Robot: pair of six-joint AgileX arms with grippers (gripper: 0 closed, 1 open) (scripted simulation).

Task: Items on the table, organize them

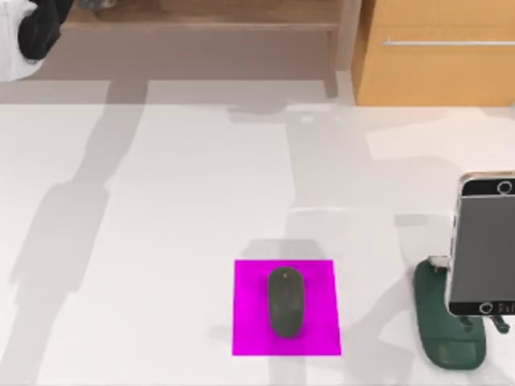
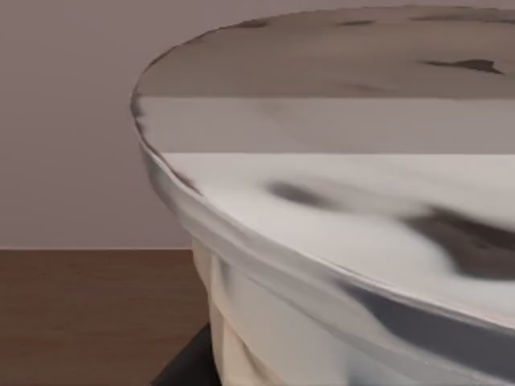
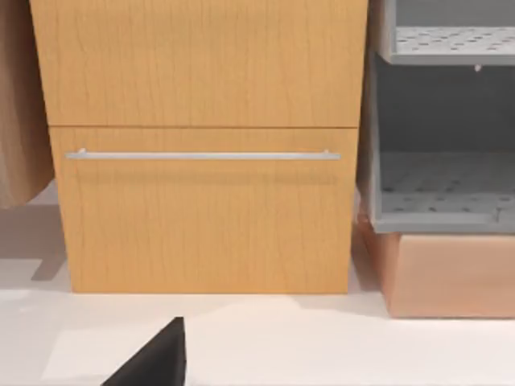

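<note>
**Cup at the far-left corner: set it down upright**

Mouse (image 1: 285, 301) lying on a magenta mat (image 1: 322, 322), near-centre of the bench (image 1: 161, 225). Smartphone (image 1: 483, 241) propped on a dark green stand (image 1: 447, 338) at the right edge. Drink cup (image 2: 338, 201) up at the far-left corner beside the left gripper (image 1: 44, 28), white lid close under the wrist camera, beige wall behind it. Clenched or released: cannot tell for either set of fingers. Right gripper (image 3: 157, 362) idle, facing a wooden drawer front (image 3: 201, 217) at the back right.

Judging by that layout, cup placement looks like the step in hand. To do it well:

- Keep the cup vertical; tall and narrow, so likely to tip.
- Choose bare bench on the left, well apart from mat and stand.
- Lower until the base sits flat before letting go.
- Back away straight, without brushing the lid.
</note>
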